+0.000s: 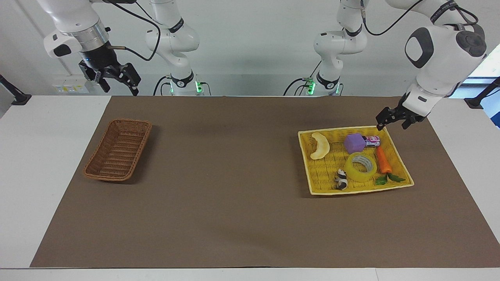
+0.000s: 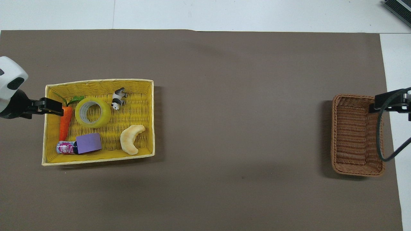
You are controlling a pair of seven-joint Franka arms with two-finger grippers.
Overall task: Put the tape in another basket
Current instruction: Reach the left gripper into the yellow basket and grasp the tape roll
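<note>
The left gripper is hanging open and empty over the tray rim, the tape lying in the tray below. The right gripper is waiting open, empty, above the basket.

tape in tray, beside carrot; basket well apart

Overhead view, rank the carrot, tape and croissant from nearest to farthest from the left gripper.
1. Carrot, by the tray wall under the left gripper.
2. Tape, beside the carrot.
3. Croissant, toward the tray's other end.
</note>
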